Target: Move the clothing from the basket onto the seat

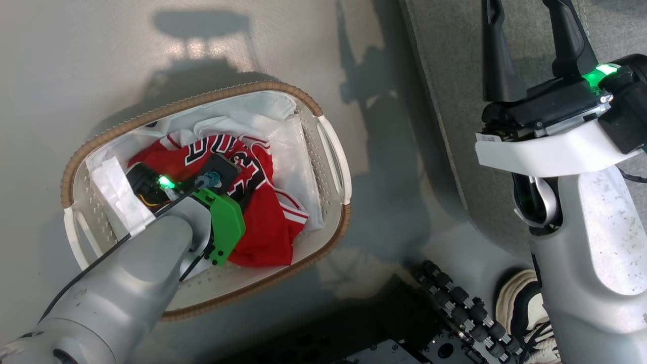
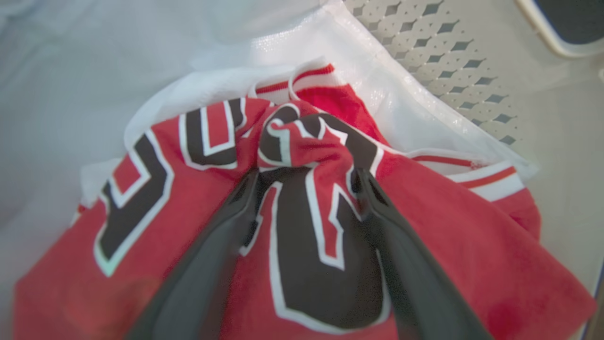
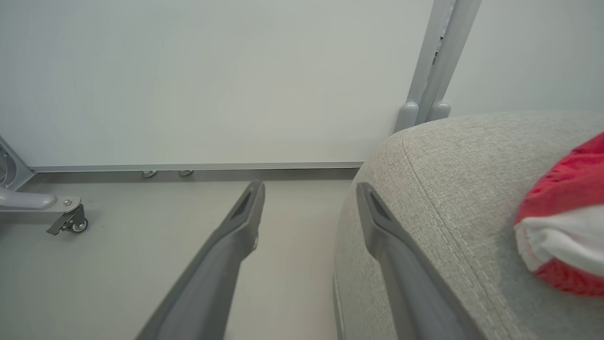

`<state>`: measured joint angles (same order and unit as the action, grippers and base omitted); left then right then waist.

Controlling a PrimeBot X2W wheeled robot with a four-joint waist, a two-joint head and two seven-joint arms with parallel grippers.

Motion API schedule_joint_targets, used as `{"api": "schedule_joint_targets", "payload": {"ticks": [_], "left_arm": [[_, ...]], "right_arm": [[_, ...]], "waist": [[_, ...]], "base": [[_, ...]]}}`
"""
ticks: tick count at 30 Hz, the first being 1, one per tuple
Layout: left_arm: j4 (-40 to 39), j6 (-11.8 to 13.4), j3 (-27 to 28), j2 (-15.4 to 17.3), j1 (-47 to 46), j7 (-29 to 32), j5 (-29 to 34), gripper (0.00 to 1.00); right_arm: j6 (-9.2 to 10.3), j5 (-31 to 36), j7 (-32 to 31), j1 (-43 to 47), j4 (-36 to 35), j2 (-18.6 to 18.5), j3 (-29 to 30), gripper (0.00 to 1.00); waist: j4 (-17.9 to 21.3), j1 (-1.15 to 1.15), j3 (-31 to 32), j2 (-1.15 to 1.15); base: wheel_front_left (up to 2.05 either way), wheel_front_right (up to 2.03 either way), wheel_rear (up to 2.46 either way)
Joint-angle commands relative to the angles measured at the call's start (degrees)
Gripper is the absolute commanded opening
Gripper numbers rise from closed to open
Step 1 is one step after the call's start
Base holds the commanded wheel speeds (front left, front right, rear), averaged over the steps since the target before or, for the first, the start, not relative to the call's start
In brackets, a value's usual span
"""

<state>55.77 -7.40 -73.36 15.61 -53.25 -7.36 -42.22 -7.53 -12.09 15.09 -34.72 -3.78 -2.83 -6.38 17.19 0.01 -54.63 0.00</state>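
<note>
Both stand wide: left gripper (image 2: 306,177) astride a bunched jersey (image 2: 472,264) fold mid-basket (image 1: 202,101), right gripper (image 3: 310,189) empty at the seat (image 3: 448,165) edge; risk: thin pinch slips, liner (image 2: 401,104) snags

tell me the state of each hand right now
Left hand: open, straddling a fold of the jersey.
Right hand: open, holding nothing.

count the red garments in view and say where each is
2. The jersey lies in the basket, with the left gripper straddling a fold of it. The other red garment lies on the seat. More may be hidden beneath the jersey.
</note>
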Motion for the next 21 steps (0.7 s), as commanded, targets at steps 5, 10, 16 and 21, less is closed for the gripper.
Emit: {"api": "schedule_joint_targets", "payload": {"ticks": [5,10,16,21], "left_arm": [[0.1,-0.2,0.0,0.1,1.6,1.7,0.5,0.0],[-0.8,-0.2,0.0,-0.1,2.5,0.1,-0.1,0.0],[-1.1,-0.2,0.0,-0.9,4.0,-3.4,-1.5,0.0],[-1.2,-0.2,0.0,-2.0,6.6,-5.0,-2.7,0.0]], "right_arm": [[0.08,0.2,0.1,-0.9,0.7,-0.1,-0.2,1.0],[0.08,0.3,0.1,-0.3,1.8,-0.1,-0.1,1.0],[0.07,0.6,0.1,0.8,3.7,-0.1,-0.2,1.0],[0.08,1.0,0.1,2.2,6.1,-0.2,0.1,1.0]], "waist": [[0.0,-0.01,1.2,0.0],[-0.2,-0.01,3.8,0.0],[-1.2,-0.01,8.4,0.0],[-2.8,-0.01,13.5,0.0]], "base": [[0.0,0.0,0.0],[0.0,0.0,0.0],[0.0,0.0,0.0],[0.0,0.0,0.0]]}}
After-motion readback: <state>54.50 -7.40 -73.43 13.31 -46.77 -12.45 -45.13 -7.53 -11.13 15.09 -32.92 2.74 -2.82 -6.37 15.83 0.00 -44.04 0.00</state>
